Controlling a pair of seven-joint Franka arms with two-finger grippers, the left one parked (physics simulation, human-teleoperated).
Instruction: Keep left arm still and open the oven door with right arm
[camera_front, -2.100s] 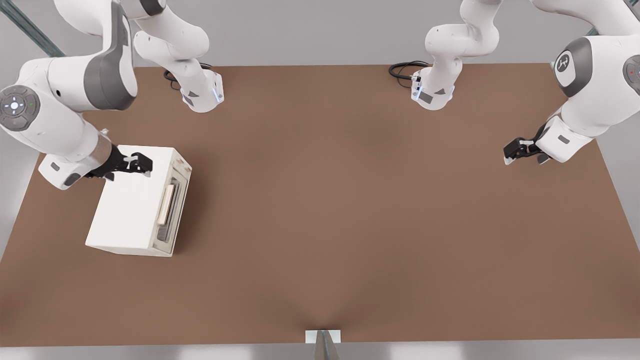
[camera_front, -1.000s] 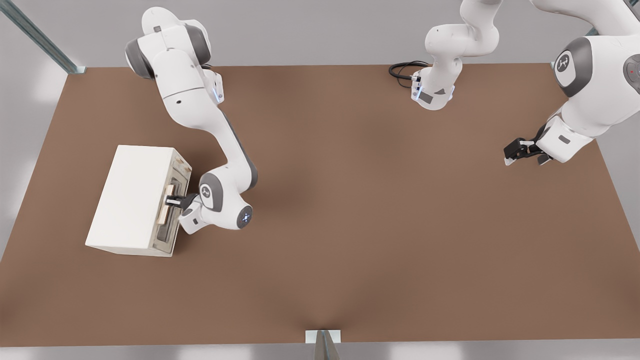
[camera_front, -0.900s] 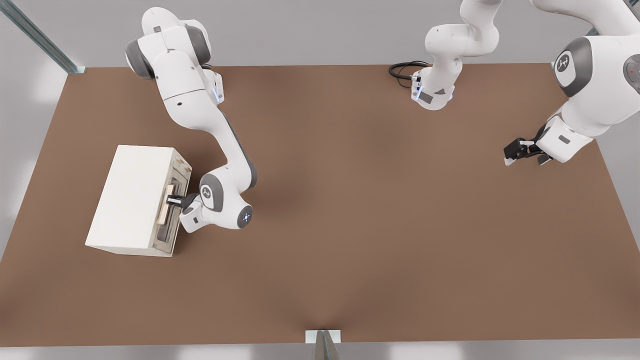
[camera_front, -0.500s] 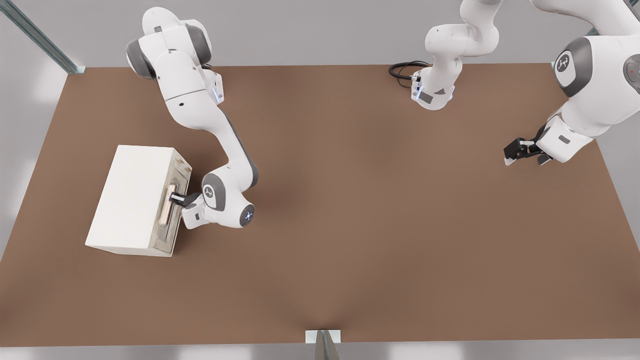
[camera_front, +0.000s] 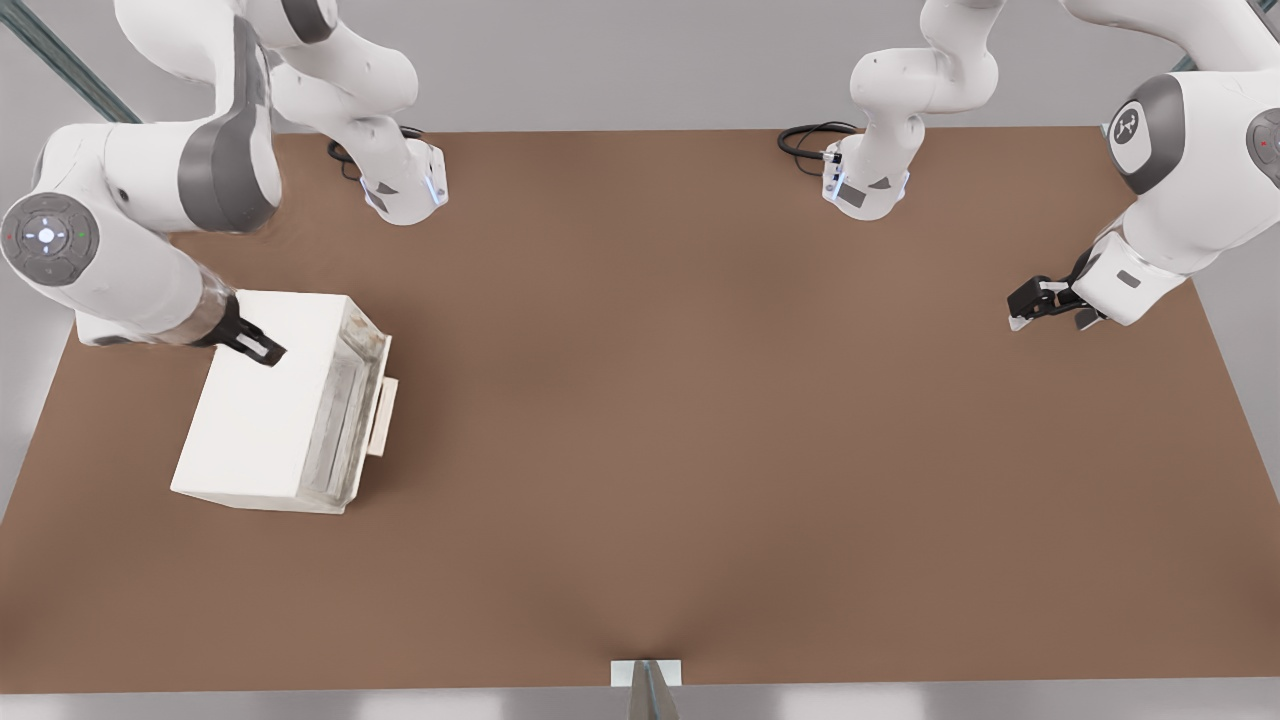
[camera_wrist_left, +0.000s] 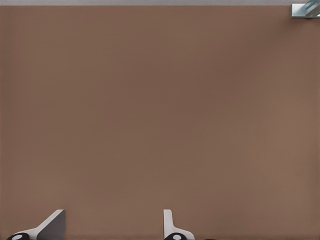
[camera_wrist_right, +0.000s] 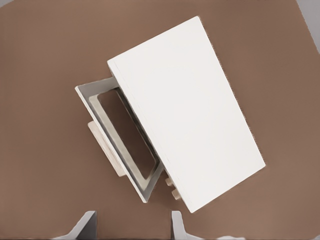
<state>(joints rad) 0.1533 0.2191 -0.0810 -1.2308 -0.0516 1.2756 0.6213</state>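
Spanning the frame: brown table, grey wall behind. Sitting at nine o'clock: cream oven, oven door hanging ajar. Hovering above: gripper, fingers spread, empty.

cream oven, oven door ajar (hinged low), gripper above

gripper above oven, apart

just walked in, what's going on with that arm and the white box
The right arm is working on the oven. The door hangs partly open, tilted out from the front, handle clear of the box. The end effector hovers above the oven's top, fingers apart, holding nothing.
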